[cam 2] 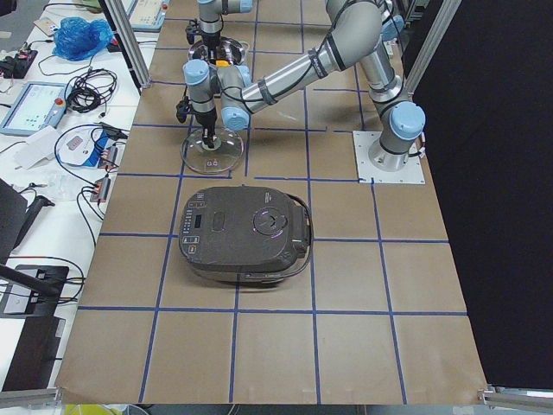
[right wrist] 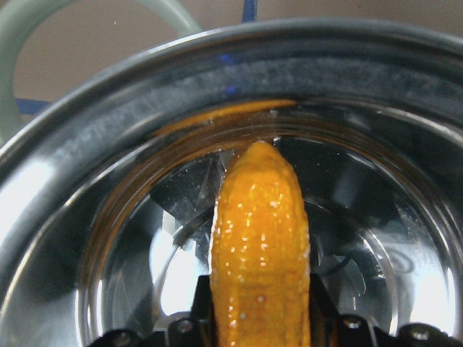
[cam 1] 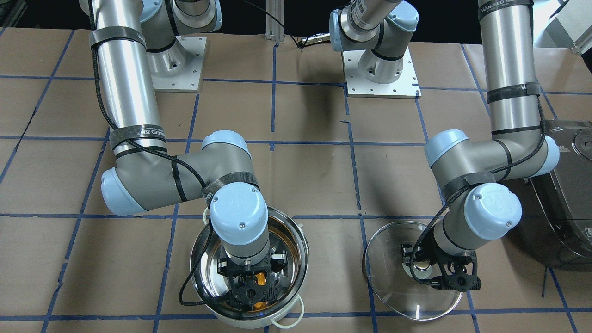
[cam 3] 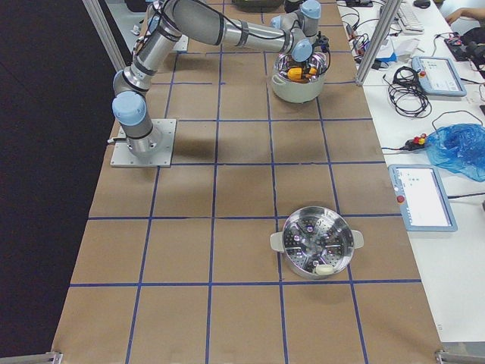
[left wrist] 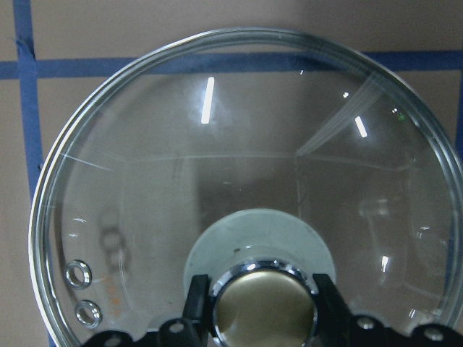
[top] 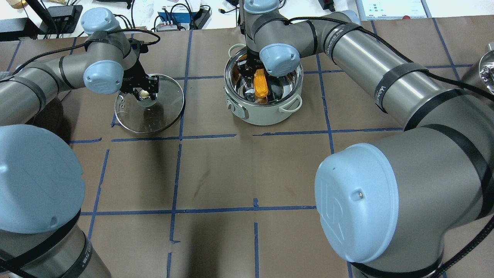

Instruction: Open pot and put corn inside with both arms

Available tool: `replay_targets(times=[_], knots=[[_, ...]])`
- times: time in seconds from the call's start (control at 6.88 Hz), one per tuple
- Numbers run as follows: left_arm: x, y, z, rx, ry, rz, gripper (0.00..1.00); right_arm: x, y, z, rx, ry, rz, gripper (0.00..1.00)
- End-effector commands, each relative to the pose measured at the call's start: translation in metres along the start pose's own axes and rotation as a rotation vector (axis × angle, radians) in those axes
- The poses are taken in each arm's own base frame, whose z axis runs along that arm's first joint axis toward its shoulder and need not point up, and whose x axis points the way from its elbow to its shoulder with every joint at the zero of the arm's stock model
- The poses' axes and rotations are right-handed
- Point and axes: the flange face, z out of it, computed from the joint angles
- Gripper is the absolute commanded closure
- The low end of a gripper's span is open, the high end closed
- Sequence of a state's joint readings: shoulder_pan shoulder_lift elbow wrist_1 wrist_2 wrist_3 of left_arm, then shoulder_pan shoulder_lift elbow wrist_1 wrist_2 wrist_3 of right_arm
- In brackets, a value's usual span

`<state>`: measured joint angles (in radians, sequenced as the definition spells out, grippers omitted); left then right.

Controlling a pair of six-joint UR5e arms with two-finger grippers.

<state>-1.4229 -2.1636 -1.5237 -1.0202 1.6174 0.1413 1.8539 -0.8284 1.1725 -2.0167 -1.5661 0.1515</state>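
The steel pot (top: 266, 112) stands open, its rim (cam 1: 303, 259) bare. My right gripper (cam 1: 252, 282) reaches down inside it and is letting go of the yellow-orange corn (top: 261, 87). In the right wrist view the corn (right wrist: 260, 238) points at the pot's far wall, between the fingers above the shiny bottom. The glass lid (top: 166, 112) lies flat on the table beside the pot. My left gripper (top: 144, 94) is shut on the lid's knob (left wrist: 264, 307), one finger (left wrist: 197, 303) on each side. The lid also shows in the front view (cam 1: 393, 286).
The dark grey rice cooker (cam 1: 564, 217) sits close behind the left arm's elbow, also in the left view (cam 2: 246, 233). A steel steamer basket (cam 3: 317, 244) stands far out on the robot's right. Brown paper with blue tape lines covers the table (top: 216, 173).
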Motion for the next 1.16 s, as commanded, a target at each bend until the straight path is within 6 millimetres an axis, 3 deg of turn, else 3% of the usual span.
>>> replay_targets(times=[0.0,0.15,0.29,0.44,0.58,0.73,0.87,1.02], knots=[[0.0,0.006,0.01,-0.022,-0.003,-0.024,0.01,0.003,0.001,-0.037,0.04,-0.008,-0.008,0.0],[-0.002,0.006,-0.013,0.006,-0.012,-0.049,0.0,0.013,0.008,-0.084,0.078,-0.009,0.002,0.0],[0.001,0.019,-0.057,0.018,-0.018,-0.045,0.0,0.035,0.028,-0.129,0.006,0.008,0.028,0.0],[0.007,0.046,-0.123,-0.018,-0.014,-0.036,0.0,0.085,0.04,-0.165,-0.063,0.02,0.097,0.0],[0.009,0.092,-0.193,-0.074,-0.059,-0.023,0.0,0.132,0.056,-0.197,-0.103,0.013,0.125,0.0],[0.012,0.126,-0.232,-0.09,-0.071,-0.017,0.0,0.155,0.082,-0.222,-0.12,0.01,0.113,0.0],[0.022,0.131,-0.245,-0.074,-0.065,-0.003,0.0,0.164,0.111,-0.221,-0.147,0.022,0.126,0.0],[0.047,0.134,-0.258,-0.043,-0.026,0.032,0.0,0.165,0.137,-0.211,-0.164,0.02,0.133,0.0]])
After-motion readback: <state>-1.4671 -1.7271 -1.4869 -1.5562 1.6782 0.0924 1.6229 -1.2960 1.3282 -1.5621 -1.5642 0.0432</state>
